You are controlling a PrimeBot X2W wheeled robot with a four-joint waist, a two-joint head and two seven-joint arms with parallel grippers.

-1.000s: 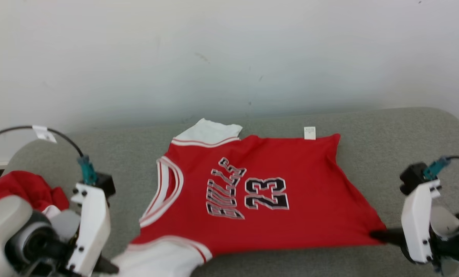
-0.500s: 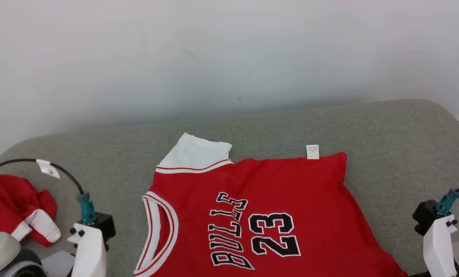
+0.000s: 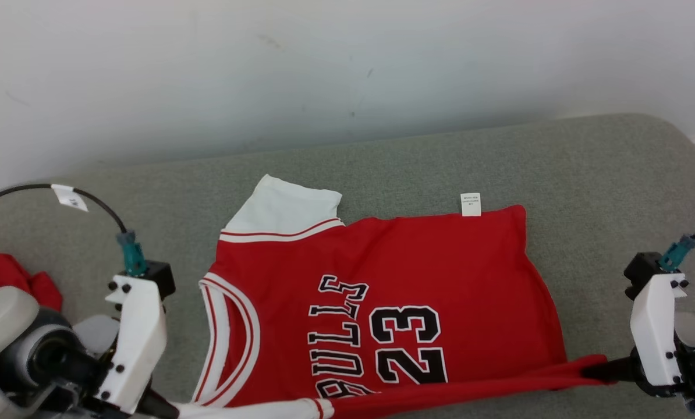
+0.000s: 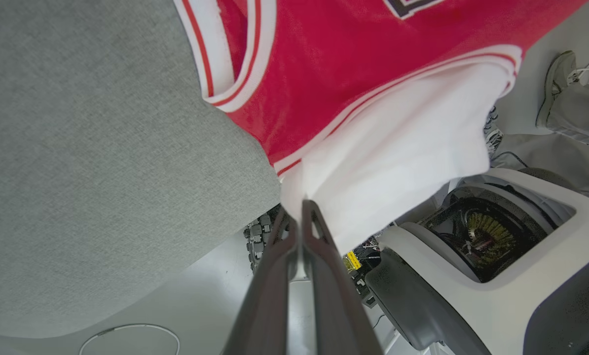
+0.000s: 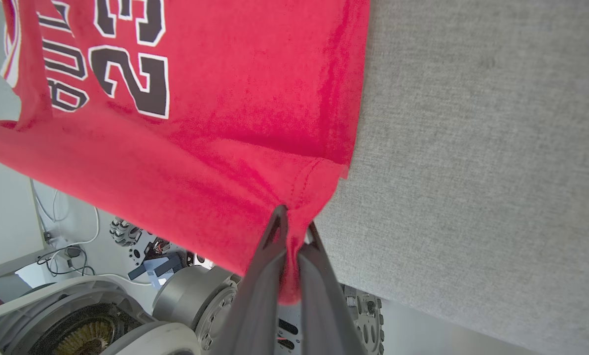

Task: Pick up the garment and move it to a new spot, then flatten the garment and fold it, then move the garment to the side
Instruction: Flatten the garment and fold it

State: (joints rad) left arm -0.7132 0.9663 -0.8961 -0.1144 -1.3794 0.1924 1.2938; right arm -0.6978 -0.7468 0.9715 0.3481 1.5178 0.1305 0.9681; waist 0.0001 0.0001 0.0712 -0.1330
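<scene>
Your red jersey point(image 3: 382, 273) lay face up on the grey padded table point(image 3: 586, 163), its near edge raised off the surface, your left gripper point(image 4: 298, 211) pinched the white sleeve point(image 4: 398, 148), your right gripper point(image 5: 294, 220) pinched the red hem corner point(image 5: 316, 180).

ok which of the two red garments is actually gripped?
The spread-out jersey numbered 23: left gripper pinches its white sleeve, right gripper its red hem corner. The crumpled red garment at far left is in neither gripper.

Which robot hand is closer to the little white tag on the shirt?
Right. The right gripper pinches the jersey hem, same end as the tag; the left gripper holds the white sleeve at the opposite end.
</scene>
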